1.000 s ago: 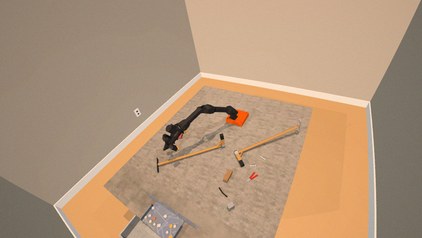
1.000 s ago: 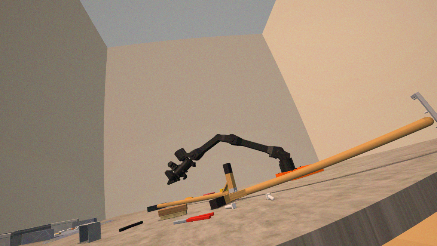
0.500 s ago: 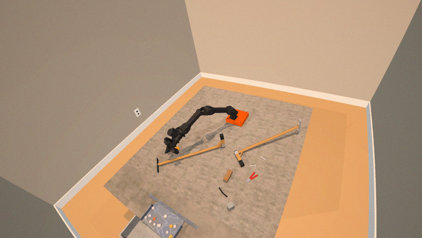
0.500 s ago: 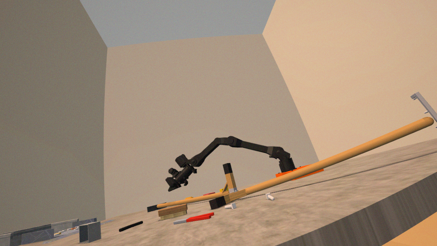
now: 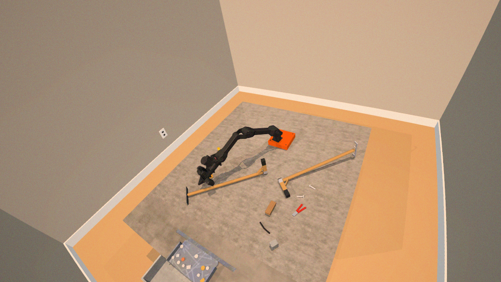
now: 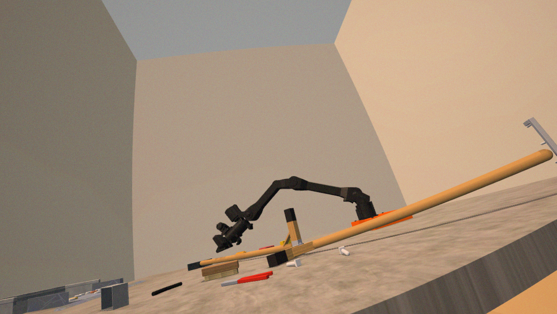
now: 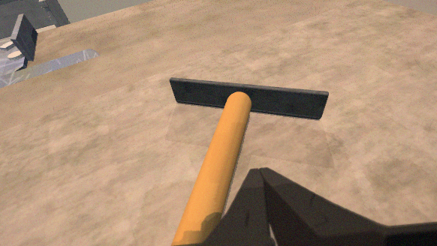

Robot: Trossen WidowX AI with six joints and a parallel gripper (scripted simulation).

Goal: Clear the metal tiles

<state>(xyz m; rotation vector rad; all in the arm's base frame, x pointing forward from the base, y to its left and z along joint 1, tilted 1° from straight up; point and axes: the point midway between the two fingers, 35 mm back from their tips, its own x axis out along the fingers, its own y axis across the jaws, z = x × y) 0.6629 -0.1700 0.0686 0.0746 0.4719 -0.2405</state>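
Note:
The long scraper lies on the table, with a wooden shaft, a flat black blade and an upright cross-grip. My gripper is shut and empty, a little above the table beside the shaft, near the blade end. In the wrist view the fingertips are right of the shaft. Several white, orange and yellow tiles lie on the blue-grey steel plate at the bottom of the top view. The catch box adjoins its far end and is partly cut off.
A second long tool with a pegged head lies to the right. A wooden block, red-handled pliers, two white bolts, a black rod and a grey square tube lie between them and the plate.

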